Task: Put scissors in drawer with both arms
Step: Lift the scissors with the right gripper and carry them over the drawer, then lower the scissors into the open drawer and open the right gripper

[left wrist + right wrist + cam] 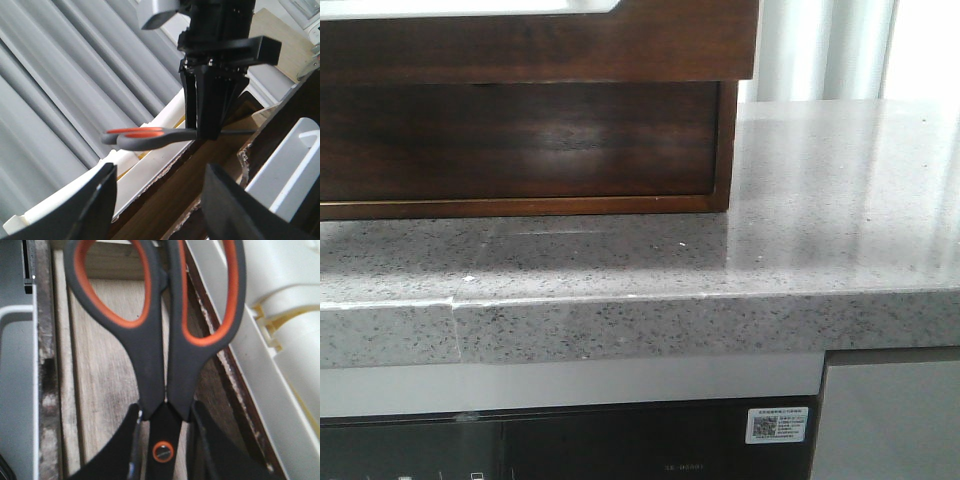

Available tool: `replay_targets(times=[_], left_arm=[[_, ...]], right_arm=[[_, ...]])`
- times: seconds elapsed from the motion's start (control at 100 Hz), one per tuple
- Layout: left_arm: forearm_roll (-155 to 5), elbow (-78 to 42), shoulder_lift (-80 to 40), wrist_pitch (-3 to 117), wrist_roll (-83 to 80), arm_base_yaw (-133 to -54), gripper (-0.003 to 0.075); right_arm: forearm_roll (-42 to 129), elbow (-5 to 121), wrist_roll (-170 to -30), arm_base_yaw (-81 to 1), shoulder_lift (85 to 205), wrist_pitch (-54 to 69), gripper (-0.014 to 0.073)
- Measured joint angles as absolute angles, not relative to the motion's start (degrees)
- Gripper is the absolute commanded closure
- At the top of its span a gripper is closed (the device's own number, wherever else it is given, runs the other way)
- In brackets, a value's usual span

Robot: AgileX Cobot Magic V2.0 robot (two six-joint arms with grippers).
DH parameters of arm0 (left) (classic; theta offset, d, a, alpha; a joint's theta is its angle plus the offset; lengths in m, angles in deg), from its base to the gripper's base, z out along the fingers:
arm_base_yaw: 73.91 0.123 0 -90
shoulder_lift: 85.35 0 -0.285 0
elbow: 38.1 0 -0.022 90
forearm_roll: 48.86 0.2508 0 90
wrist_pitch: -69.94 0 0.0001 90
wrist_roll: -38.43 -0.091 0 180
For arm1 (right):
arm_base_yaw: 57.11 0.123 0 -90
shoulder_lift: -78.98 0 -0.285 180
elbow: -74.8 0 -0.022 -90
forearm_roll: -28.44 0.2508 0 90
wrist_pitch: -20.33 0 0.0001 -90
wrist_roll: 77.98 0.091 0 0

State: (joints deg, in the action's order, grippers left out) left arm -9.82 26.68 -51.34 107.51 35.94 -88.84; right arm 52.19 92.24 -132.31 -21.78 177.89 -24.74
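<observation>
Front view, left to right: a dark brown wood drawer (520, 140) with a plain glossy front is seen seated on a speckled grey stone counter (820, 210); below the counter edge, a black appliance panel (570, 445) with a white QR label (778, 425) is recorded. No arm is caught in this view.

Left wrist view: the left gripper (160, 200) is shown with fingers spread apart and nothing between them. Ahead of it, the right gripper (207, 132) is seen clenched on the scissors (145, 137), which are held level in the air, handles pointing away from the fingers.

Right wrist view: the scissors' grey, orange-lined loops are shown closed together above a pale wooden surface (100, 380), gripped near the pivot.
</observation>
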Motion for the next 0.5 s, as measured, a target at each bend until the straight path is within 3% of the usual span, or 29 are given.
replay_targets(times=[0.32, 0.39, 0.5], left_arm=[[-9.8, 26.7, -51.3, 107.5, 35.9, -88.8, 0.0381], [-9.8, 26.7, -51.3, 107.5, 35.9, -88.8, 0.0381], [-9.8, 26.7, -51.3, 107.5, 35.9, -88.8, 0.0381]], right_arm=[[51.5, 92.2, -132.3, -21.8, 180.7, -24.1, 0.0708], [51.3, 92.2, -132.3, -21.8, 180.9, -24.1, 0.0638], [51.2, 92.2, -132.3, -21.8, 181.2, -24.1, 0.0439]])
